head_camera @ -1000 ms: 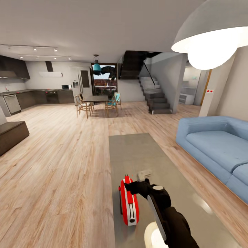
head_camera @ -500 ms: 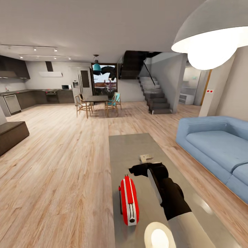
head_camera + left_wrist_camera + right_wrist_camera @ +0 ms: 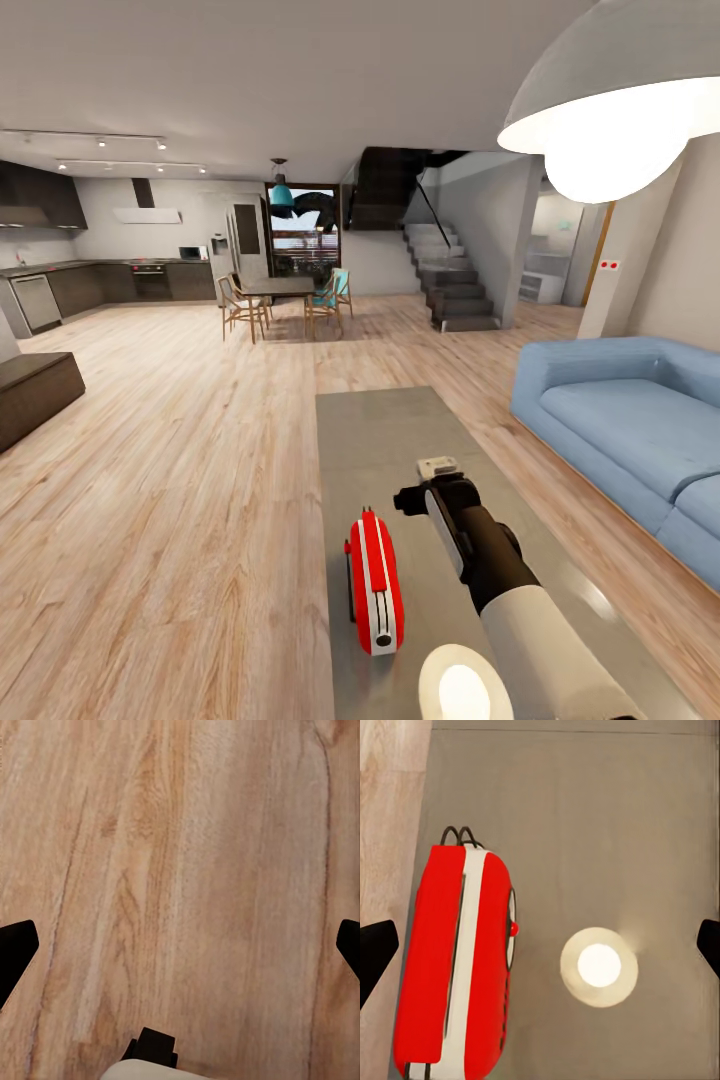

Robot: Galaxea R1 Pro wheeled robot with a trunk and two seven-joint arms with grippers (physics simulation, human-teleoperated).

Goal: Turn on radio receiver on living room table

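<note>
Radio receiver (image 3: 375, 584): slim red box, white edge trim, rounded corners, standing on narrow edge near table's left side; seen from above in right wrist view (image 3: 456, 964), small red knob on one face. Table (image 3: 400, 440): long low grey glossy top, reflecting lamp. Living room: light wood plank floor, blue sofa.

Head forward over table (image 3: 380, 430) – right wrist straight down, close.
</note>
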